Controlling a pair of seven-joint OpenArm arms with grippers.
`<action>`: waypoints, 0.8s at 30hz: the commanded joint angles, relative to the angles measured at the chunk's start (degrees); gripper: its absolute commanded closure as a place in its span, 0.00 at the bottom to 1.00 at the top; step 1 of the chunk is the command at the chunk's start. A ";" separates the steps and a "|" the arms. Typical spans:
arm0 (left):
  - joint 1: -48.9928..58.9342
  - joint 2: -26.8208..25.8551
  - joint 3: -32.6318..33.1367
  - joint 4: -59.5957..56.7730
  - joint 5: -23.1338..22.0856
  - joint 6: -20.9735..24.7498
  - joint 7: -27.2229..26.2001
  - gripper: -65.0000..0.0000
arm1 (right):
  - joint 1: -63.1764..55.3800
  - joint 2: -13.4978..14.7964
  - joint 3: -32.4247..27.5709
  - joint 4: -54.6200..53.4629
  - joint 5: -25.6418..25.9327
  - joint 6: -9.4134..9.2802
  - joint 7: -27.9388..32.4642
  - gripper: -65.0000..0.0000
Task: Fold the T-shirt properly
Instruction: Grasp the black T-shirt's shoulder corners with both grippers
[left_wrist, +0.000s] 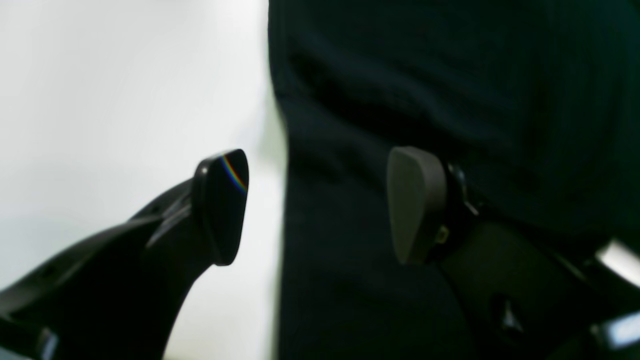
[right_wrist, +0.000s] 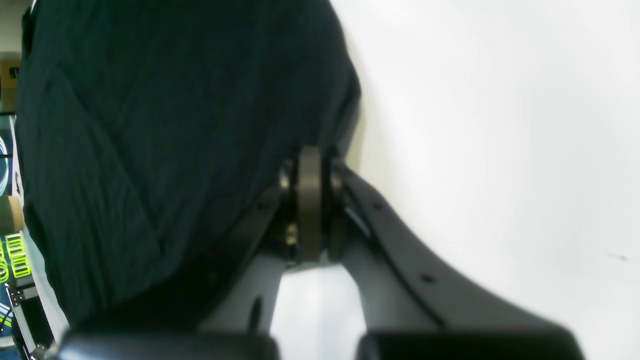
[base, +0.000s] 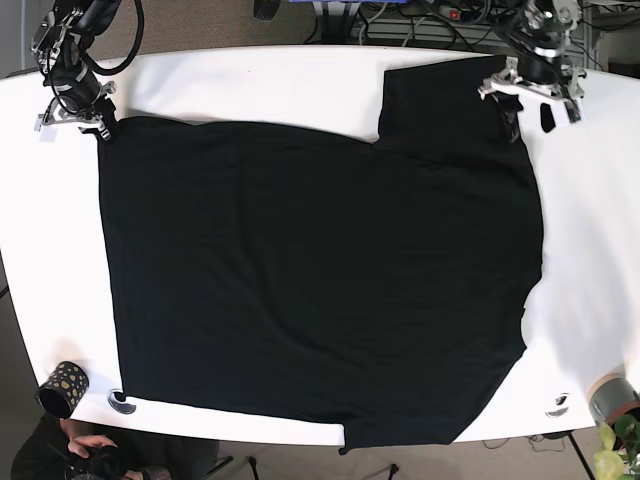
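Note:
A black T-shirt (base: 320, 280) lies spread flat on the white table (base: 270, 90). My right gripper (base: 100, 128) is at the shirt's far left corner. In the right wrist view this gripper (right_wrist: 310, 200) has its pads pressed together on the edge of the dark fabric (right_wrist: 150, 125). My left gripper (base: 523, 112) is at the shirt's far right part. In the left wrist view it (left_wrist: 320, 205) is open. One finger (left_wrist: 220, 205) is over bare table and the other finger (left_wrist: 417, 205) is over the shirt (left_wrist: 450, 100), with the cloth edge between them.
A dark dotted cup (base: 62, 388) stands at the near left table edge, with a small marker (base: 122, 402) beside it. A grey tape roll (base: 610, 398), another marker (base: 558, 404) and a plant (base: 615, 450) are near right. A person (base: 90, 455) is below the near left edge.

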 joint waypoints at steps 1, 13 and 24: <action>0.79 -0.99 -1.54 1.00 -4.00 -1.11 1.24 0.37 | -0.02 1.13 0.36 0.84 1.14 0.62 0.51 1.00; -1.41 -2.05 -12.88 -4.09 -16.13 -16.32 17.42 0.37 | -0.11 1.13 0.36 0.84 1.14 0.62 0.51 1.00; -0.18 -2.40 -12.27 -14.12 -15.95 -28.36 18.21 0.38 | -0.11 1.04 0.36 0.84 1.14 0.62 0.42 1.00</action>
